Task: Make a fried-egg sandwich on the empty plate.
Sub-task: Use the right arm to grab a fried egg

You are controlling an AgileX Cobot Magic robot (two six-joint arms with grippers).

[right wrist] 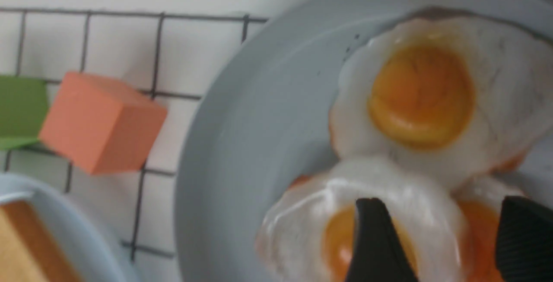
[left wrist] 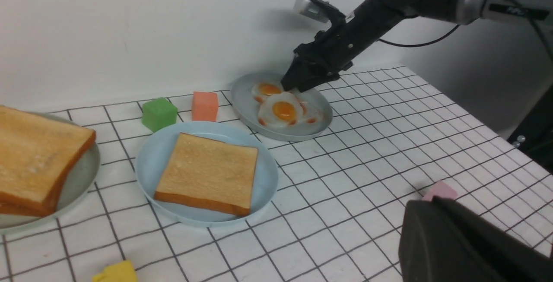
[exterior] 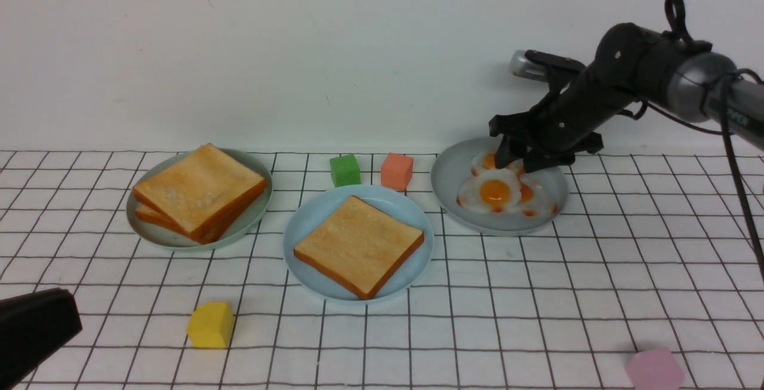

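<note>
White gridded counter, plain white wall behind. We log round glossy sky-blue plastic plate [exterior: 310, 214] mid-counter toward near edge, one square golden-brown toast slice [exterior: 359, 245] flat on it, no egg there yet. We see right gripper [exterior: 518, 162] low over overlapping white fried eggs with orange yolks [exterior: 496, 192] on dull grey-green plate [exterior: 447, 181] near far edge, right of centre; fingers spread, nothing gripped. We note left gripper [exterior: 36, 324] at near-left corner, mostly cropped, fully closed. Risk, our guess: eggs overlap, so pinch may lift two, or slick egg slips and drops short of toast.
</note>
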